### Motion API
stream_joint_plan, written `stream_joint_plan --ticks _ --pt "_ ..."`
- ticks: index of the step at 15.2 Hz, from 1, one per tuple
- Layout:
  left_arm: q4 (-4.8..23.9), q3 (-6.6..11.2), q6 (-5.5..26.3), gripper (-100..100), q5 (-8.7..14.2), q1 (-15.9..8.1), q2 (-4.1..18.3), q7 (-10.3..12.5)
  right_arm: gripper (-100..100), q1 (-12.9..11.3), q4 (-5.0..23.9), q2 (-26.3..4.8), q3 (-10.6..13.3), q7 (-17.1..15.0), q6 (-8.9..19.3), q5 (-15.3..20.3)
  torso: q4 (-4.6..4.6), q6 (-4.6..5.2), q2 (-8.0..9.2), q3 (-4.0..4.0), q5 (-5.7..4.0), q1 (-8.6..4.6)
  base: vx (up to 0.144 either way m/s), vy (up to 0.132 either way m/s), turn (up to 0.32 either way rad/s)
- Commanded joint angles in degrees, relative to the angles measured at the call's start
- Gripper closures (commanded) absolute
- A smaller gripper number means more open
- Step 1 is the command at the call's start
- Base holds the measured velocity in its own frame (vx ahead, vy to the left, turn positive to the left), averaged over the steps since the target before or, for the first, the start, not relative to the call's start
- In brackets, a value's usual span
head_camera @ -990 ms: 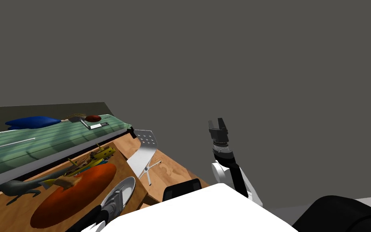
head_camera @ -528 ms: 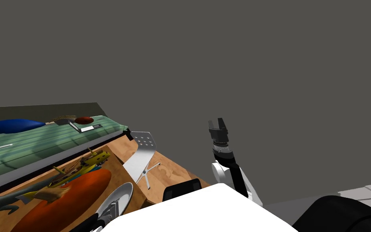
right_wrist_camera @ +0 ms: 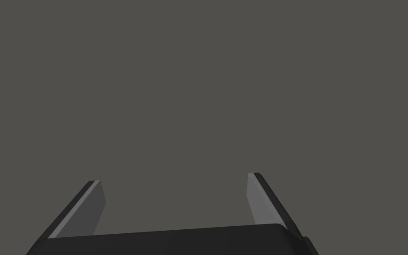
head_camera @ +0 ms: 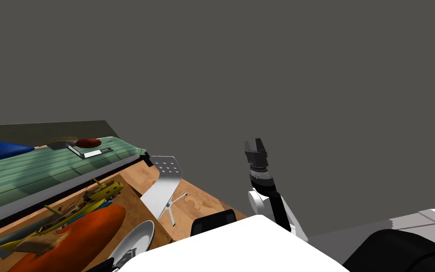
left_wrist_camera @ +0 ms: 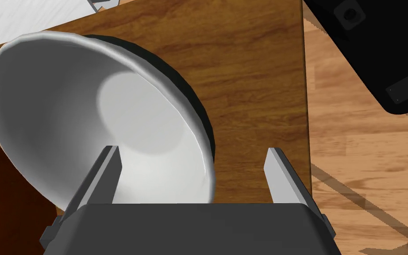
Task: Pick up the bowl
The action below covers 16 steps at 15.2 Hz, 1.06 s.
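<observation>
A white bowl (left_wrist_camera: 88,128) sits on a dark wooden table (left_wrist_camera: 252,66), close to the table's edge. My left gripper (left_wrist_camera: 192,170) is open and straddles the bowl's near rim: one finger (left_wrist_camera: 105,172) is inside the bowl, the other finger (left_wrist_camera: 278,172) is outside, over the tabletop. Neither finger visibly presses the rim. In the head view the bowl (head_camera: 134,238) lies at the lower left. My right gripper (head_camera: 254,144) is raised in front of a grey wall, open and holding nothing.
An orange-red oval object (head_camera: 70,236) and a yellow model (head_camera: 84,200) lie on the table beside the bowl. Behind them runs a green striped surface (head_camera: 32,170). A white chair (head_camera: 164,184) stands on the wooden floor (left_wrist_camera: 367,177). A black object (left_wrist_camera: 375,44) is near the table's corner.
The whole head view has slid leftward, so I have turned to the right. The bowl sits lower and further left in the picture. The right gripper stays as it was; the left one has moved lower in the picture.
</observation>
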Motion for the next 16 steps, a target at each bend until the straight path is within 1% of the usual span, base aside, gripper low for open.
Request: stream_joint_plan --ticks 1,3,4,5,6,10,11,13,14,15,16 --pt "2.15 -0.14 -1.65 -100 -0.4 -0.88 -0.25 -0.35 0 0.0 0.0 0.0 0.0 0.0 0.0 0.0 0.0 0.0 0.0 0.0 0.0 0.0 0.004 0.005 0.016" --pt "3.37 -0.19 -2.48 -100 -0.57 -1.38 -0.35 -0.54 0 0.0 0.0 0.0 0.0 0.0 0.0 0.0 0.01 0.0 0.03 0.02 -0.01 -0.06 0.001 0.001 0.007" --pt "4.58 -0.24 -3.31 -100 -0.75 -1.88 -0.46 -0.72 0 0.0 0.0 0.0 0.0 0.0 0.0 0.0 0.01 0.0 0.04 0.02 -0.02 -0.07 0.003 0.003 0.01" --pt "3.38 -0.2 -2.34 -100 -0.62 -1.46 -0.36 -0.48 0 0.0 0.0 0.0 0.0 0.0 0.0 0.0 0.01 0.0 0.04 0.02 -0.02 -0.07 0.0 0.0 0.0" --pt "3.6 -0.2 -2.58 100 -0.64 -1.53 -0.37 -0.54 0 0.0 0.0 0.0 0.0 0.0 0.0 0.0 0.01 0.0 0.05 0.03 -0.02 -0.07 0.0 0.0 0.0" --pt "3.6 -0.19 -2.56 100 -0.62 -1.51 -0.39 -0.51 0 0.0 0.0 0.0 0.0 0.0 0.0 0.0 0.02 0.03 0.04 0.03 -0.02 -0.07 -0.001 -0.001 0.003" --pt "1.55 -0.11 -1.23 100 -0.31 -0.63 -0.19 -0.26 0 0.0 0.0 0.0 0.0 0.0 0.0 0.0 0.02 0.03 0.04 0.03 -0.03 -0.07 -0.002 -0.004 -0.02" --pt "0.33 -0.06 -0.4 100 -0.13 -0.12 -0.09 -0.07 0 0.0 0.0 0.0 0.0 0.0 0.0 0.0 0.03 0.05 0.07 0.05 -0.08 -0.12 -0.005 -0.006 -0.02" --pt "-0.88 -0.01 0.43 100 0.05 0.38 0.01 0.12 0 0.0 0.0 0.0 0.0 0.0 0.0 0.0 0.03 0.05 0.08 0.05 -0.08 -0.14 -0.005 -0.008 -0.012" --pt "-1.49 0.02 0.84 100 0.14 0.63 0.07 0.21 0 0.0 0.0 0.0 0.0 0.0 0.0 0.0 0.03 0.05 0.09 0.06 -0.1 -0.16 -0.006 -0.009 -0.01" --pt "-0.66 -0.06 0.21 100 -0.08 0.23 -0.07 0.11 0 0.0 0.0 0.0 0.0 0.0 0.0 0.0 0.04 0.06 0.09 0.06 -0.11 -0.17 0.0 0.0 0.0"
